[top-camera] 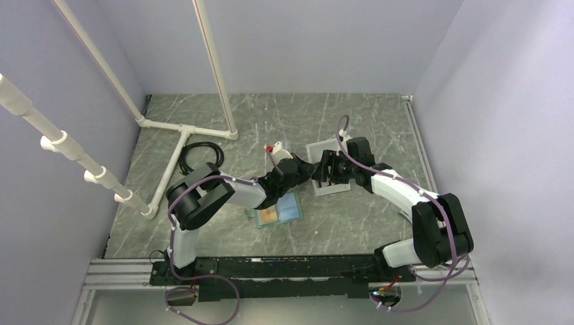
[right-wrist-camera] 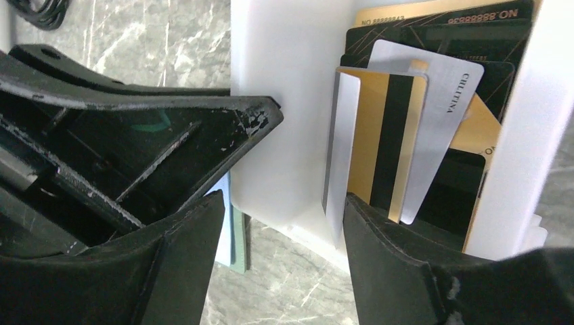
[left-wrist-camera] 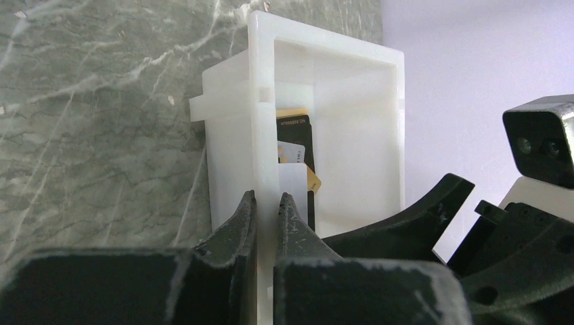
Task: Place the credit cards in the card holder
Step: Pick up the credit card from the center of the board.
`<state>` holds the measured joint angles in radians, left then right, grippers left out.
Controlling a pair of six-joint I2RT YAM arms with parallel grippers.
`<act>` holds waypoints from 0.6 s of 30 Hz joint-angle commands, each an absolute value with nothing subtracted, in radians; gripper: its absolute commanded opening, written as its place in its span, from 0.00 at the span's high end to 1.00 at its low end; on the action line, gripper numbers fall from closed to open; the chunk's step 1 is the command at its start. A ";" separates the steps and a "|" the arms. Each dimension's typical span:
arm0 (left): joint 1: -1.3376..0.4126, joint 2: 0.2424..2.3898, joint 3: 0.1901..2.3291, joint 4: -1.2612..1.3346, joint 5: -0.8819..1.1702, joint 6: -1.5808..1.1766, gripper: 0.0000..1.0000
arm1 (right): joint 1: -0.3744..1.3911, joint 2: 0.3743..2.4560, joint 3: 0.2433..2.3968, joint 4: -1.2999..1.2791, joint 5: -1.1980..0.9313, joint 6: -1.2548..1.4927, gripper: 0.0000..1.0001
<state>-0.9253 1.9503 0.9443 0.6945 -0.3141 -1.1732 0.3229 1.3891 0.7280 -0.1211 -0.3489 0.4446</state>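
Left gripper: my left gripper (left-wrist-camera: 267,202) was clamped on a wall of the white bin (left-wrist-camera: 233,122). The fingers (left-wrist-camera: 245,220) were nearly together, with the thin white wall pinched between them.
Right gripper: my right gripper (right-wrist-camera: 283,200) was open, jaws wide apart, astride another wall of the bin. One finger sat outside; the other finger (right-wrist-camera: 386,264) sat inside, against the near edges of the cards. It gripped nothing I could see.
Bin: it sat mid-table on the grey marbled table (top-camera: 352,122), between my two wrists, open side toward both wrist cameras.
Cards in bin: the pale card (right-wrist-camera: 433,115) leaned in the middle, with lettering along one edge. The gold striped card (right-wrist-camera: 379,135) was just in front of it, touching. The black cards (right-wrist-camera: 474,61) stood at the back.
Unclear: a white panel (right-wrist-camera: 342,149) stood edge-on beside my inner finger. Card or bin part, I couldn't tell.
Card holder: the card holder (top-camera: 290,206) lay open on the table, light blue side up, beside my left forearm and apart from the bin.
Orange-yellow card: the orange-yellow card (top-camera: 269,216) lay on the holder's left half. In a slot or just on top, I couldn't tell.
Arms: both reached in toward the centre, with the grippers close together at the bin.
Clutter: a black cable coil (top-camera: 200,154) and a white pipe frame (top-camera: 183,128) sat far left, well apart from the work.
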 commanded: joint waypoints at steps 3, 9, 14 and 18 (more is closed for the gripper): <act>-0.940 1.931 0.924 0.655 -0.284 -1.132 1.00 | 0.315 1.429 0.718 -0.040 -0.396 0.431 0.34; -0.940 1.932 0.923 0.658 -0.281 -1.128 1.00 | 0.308 1.446 0.716 -0.045 -0.377 0.443 0.67; -0.940 1.927 0.922 0.659 -0.282 -1.123 1.00 | 0.307 1.448 0.733 -0.077 -0.330 0.434 0.68; -0.939 1.927 0.936 0.626 -0.282 -1.132 1.00 | 0.307 1.464 0.747 -0.086 -0.271 0.417 0.84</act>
